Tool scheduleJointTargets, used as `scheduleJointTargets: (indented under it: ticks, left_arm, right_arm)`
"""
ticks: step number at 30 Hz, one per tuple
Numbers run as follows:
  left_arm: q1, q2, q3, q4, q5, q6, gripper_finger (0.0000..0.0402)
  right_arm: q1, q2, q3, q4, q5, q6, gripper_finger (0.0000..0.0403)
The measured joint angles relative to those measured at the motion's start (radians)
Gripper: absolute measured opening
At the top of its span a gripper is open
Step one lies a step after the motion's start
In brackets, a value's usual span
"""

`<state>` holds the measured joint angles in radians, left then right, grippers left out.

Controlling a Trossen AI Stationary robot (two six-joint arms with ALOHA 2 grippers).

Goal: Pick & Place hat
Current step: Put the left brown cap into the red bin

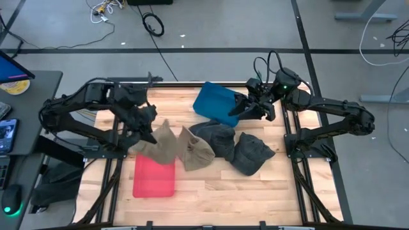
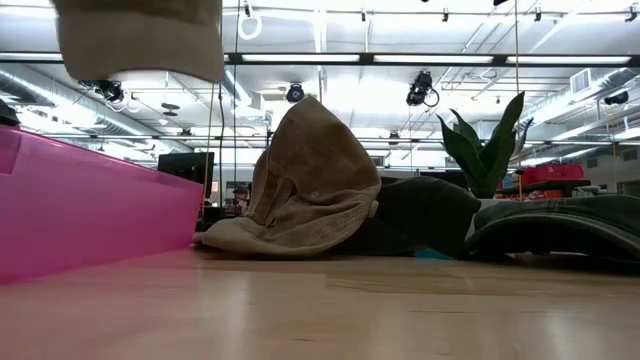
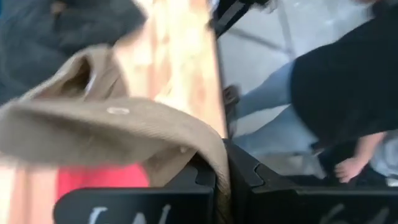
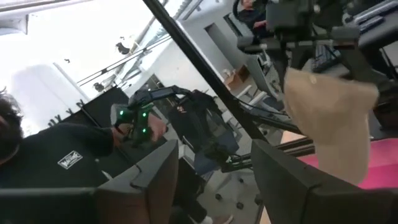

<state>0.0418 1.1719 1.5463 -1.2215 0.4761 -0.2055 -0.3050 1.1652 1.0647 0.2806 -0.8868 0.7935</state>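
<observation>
Left gripper point(image 1: 144, 131) is clamped on the tan corduroy hat point(image 1: 158, 148), left of centre in the high view, hanging just above the pink bin point(image 1: 154, 176). I'd carry it squarely over the bin before letting go — brim could catch the rim. Right gripper point(image 1: 243, 108) waits over the blue bin point(image 1: 214, 103), fingers apart.

Right pincer point(image 4: 214, 177): two dark fingers apart, nothing between them. Beyond: left pincer point(image 4: 311, 46) gripping a tan hat point(image 4: 333, 118), hanging above a pink bin point(image 4: 382, 165). Person in black shirt point(image 4: 56, 165) at the frame's edge
</observation>
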Motion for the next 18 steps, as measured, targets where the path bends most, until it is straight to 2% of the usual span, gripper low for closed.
scheduleJointTargets:
  ticks: [9, 18]
  left_arm:
    - [-0.07, 0.106, 0.0, -0.205, -0.074, 0.182, 0.0012]
    - [-0.13, 0.228, 0.0, -0.273, -0.081, 0.275, 0.0012]
  right_arm:
    - [0.002, 0.0, 0.0, -0.025, 0.046, -0.007, 0.0206]
    - [0.007, 0.0, 0.0, -0.059, 0.068, -0.013, 0.0206]
